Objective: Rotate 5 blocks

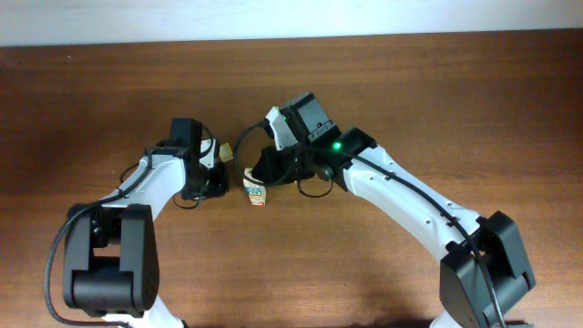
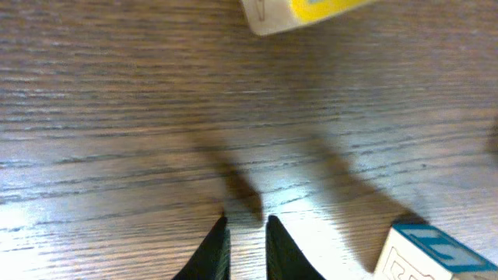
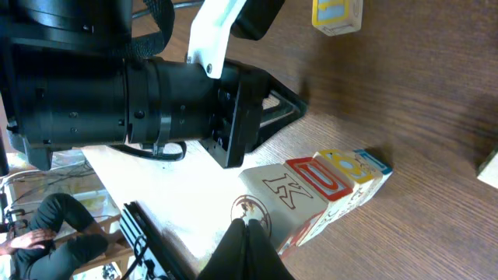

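Observation:
In the right wrist view a stack of blocks stands on the table. It runs from a cream block printed "K" (image 3: 274, 189) through a red-bordered one (image 3: 319, 177) and a yellow-bordered one (image 3: 342, 165) to a blue-edged one (image 3: 373, 162). My right gripper (image 3: 249, 227) is shut, its tips over the near face of the "K" block, holding nothing. My left gripper (image 2: 246, 225) hangs over bare wood, its jaws a narrow crack apart with nothing between them. A blue-edged block (image 2: 436, 253) sits to its right. From overhead the stack (image 1: 255, 193) shows between both wrists.
A yellow-bordered cube (image 2: 311, 12) lies beyond the left gripper, and the same yellow-bordered cube (image 3: 336, 14) shows at the top of the right wrist view. The left arm's black body (image 3: 156, 85) crowds close to the stack. Another pale block (image 3: 490, 171) peeks in at the right edge.

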`<state>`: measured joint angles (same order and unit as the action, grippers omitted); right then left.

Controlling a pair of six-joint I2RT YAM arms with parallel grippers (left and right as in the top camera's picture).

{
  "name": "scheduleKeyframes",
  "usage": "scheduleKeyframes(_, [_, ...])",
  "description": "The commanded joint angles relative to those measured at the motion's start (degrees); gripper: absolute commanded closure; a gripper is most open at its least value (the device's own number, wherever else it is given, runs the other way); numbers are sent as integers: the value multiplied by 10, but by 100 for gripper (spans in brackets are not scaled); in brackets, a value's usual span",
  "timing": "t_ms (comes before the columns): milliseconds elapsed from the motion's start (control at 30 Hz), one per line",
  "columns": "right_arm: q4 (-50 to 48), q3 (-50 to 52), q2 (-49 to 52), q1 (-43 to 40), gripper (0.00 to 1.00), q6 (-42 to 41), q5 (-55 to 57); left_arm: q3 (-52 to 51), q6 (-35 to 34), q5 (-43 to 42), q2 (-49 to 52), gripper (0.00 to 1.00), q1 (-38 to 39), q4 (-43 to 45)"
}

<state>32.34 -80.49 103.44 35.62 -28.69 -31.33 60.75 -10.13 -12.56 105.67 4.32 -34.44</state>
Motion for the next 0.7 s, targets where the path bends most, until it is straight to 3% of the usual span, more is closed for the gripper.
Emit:
scheduleKeyframes(0, [31, 29, 47, 1, 96, 3, 91, -3, 3, 30, 5, 94, -5, -1])
scheduleKeyframes(67, [35, 29, 47, 1, 96, 3, 91, -3, 3, 38, 5, 93, -12, -1])
scheduleKeyframes(133, [37, 29, 47, 1, 96, 3, 91, -3, 3, 57, 5, 73, -21, -2])
scheduleKeyframes(200, [37, 29, 47, 1, 96, 3, 91, -3, 3, 74, 5, 43, -24, -2])
scheduleKeyframes(233, [37, 29, 47, 1, 96, 4, 91, -3, 3, 75, 5, 18, -24, -2])
scheduleKeyframes(267, [37, 29, 47, 1, 96, 8, 91, -3, 3, 75, 5, 1, -24, -2])
scheduleKeyframes(667, [34, 29, 47, 1, 96, 23, 91, -3, 3, 75, 5, 1, -23, -1])
